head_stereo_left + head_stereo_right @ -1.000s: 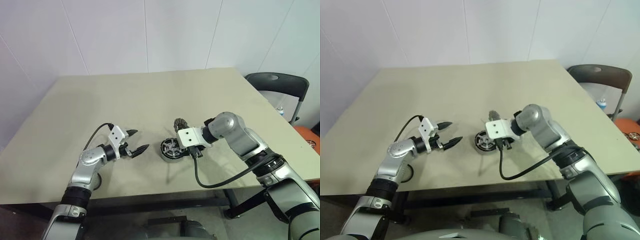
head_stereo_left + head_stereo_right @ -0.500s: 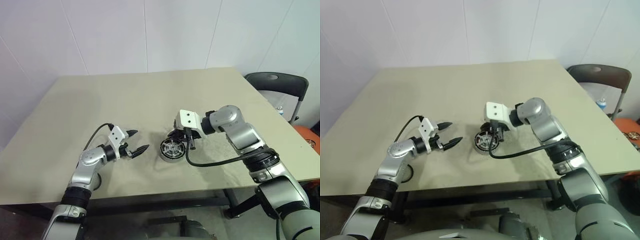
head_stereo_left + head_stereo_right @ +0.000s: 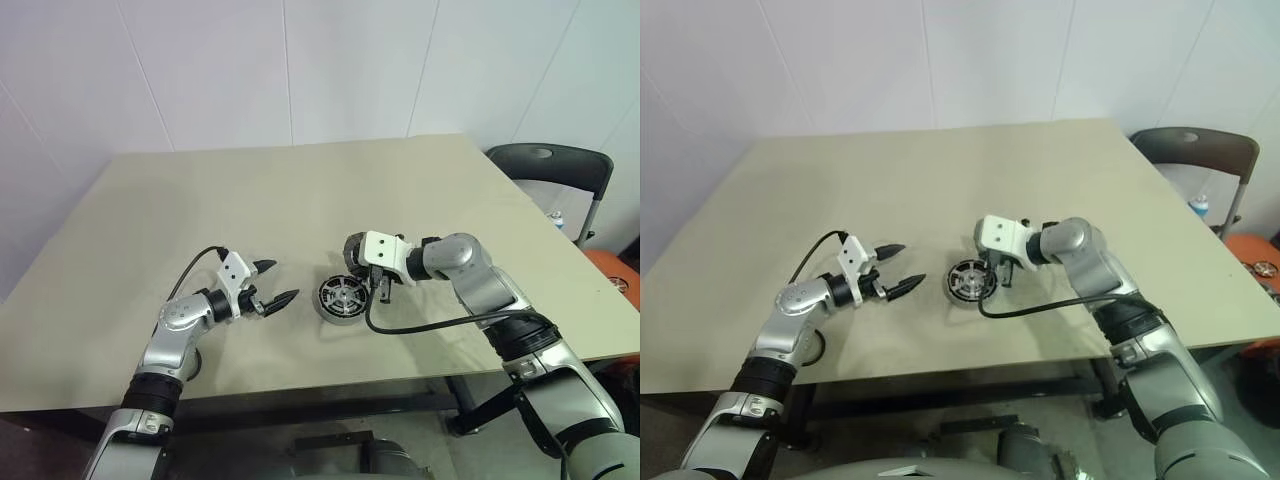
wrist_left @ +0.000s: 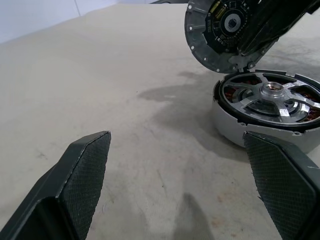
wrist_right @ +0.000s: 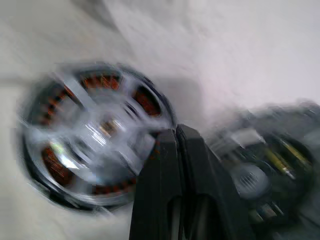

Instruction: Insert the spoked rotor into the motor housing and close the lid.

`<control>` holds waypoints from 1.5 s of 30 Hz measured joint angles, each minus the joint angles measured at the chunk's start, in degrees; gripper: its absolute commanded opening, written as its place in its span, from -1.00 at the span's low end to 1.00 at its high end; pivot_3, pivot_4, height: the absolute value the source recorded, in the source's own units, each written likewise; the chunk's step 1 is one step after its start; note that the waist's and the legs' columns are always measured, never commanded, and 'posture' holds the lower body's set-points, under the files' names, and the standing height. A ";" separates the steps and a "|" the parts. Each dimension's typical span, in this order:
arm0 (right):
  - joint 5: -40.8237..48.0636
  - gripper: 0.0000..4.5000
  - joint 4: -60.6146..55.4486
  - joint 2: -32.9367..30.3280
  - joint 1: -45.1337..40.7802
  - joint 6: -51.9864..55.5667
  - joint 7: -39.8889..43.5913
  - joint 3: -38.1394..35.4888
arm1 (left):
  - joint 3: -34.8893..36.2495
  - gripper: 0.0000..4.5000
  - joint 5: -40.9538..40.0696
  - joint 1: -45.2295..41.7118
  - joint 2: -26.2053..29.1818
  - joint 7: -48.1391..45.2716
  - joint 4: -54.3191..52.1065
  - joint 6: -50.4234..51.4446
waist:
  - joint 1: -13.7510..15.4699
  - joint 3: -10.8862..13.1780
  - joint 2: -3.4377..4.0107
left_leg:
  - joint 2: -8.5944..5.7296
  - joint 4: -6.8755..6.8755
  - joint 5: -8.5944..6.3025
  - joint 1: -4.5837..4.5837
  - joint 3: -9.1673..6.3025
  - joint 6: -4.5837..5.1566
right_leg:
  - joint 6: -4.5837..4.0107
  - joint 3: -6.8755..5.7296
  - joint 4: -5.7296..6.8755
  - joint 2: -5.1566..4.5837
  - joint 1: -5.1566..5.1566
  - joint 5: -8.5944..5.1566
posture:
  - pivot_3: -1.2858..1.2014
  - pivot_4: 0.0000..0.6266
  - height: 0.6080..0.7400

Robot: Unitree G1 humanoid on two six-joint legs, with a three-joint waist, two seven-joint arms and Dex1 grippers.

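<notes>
left gripper (image 3: 274, 282) jaws spread, right gripper (image 5: 176, 136) jaws closed

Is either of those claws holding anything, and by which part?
Nothing, as far as shows. The left claw is open and empty; the right claw is shut, fingers together, beside the tilted lid.

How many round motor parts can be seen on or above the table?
2. The motor housing, spoked rotor already inside, lies on the table; a round lid stands tilted behind it. Others may be hidden.
</notes>
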 measured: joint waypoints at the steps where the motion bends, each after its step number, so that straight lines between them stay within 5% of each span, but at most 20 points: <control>1: 2.60 -0.98 -1.33 1.20 0.56 2.34 0.89 -0.97 | -0.01 1.00 0.00 0.00 -0.01 0.00 0.00 0.00 | -0.01 0.00 0.00 | 0.00 0.00 0.00 0.00 0.00 0.00 | 0.00 0.00 0.00 0.00 -0.01 0.00 | 0.03 -1.00 1.00; 6: 7.23 -0.98 -4.31 2.97 0.96 6.79 0.91 -2.41 | -0.30 1.00 0.02 0.02 -0.01 0.10 0.00 0.00 | 0.19 -0.03 -0.04 | 0.00 0.04 0.00 0.03 0.07 0.01 | -0.04 0.00 0.00 0.00 0.03 0.07 | 0.03 -1.00 1.00; 26: -2.18 -0.98 -5.86 -0.96 5.70 5.44 -5.59 3.40 | -0.31 1.00 0.01 0.02 0.19 0.17 -0.01 -0.01 | 0.18 -0.37 -0.27 | 0.10 0.04 -0.01 0.18 0.41 0.02 | -0.08 -0.01 -0.01 0.01 0.12 0.18 | 0.03 -1.00 1.00; 34: -2.62 -0.98 -5.06 -0.84 5.75 5.44 -6.62 3.76 | -0.31 1.00 0.01 0.04 0.20 0.22 -0.01 -0.01 | 0.25 -0.40 -0.29 | 0.15 -0.05 -0.13 1.06 0.39 0.24 | -0.05 -0.04 -0.29 0.03 1.17 0.15 | 0.03 -1.00 1.00; 45: 2.96 -0.98 0.05 6.01 6.26 7.74 -10.97 -3.01 | -0.42 1.00 0.02 0.05 0.22 0.32 0.00 -0.05 | -1.27 -0.36 -0.27 | 0.36 -0.07 -0.09 1.02 0.49 0.14 | -0.11 -0.07 -0.22 0.15 0.92 0.22 | 0.03 -1.00 1.00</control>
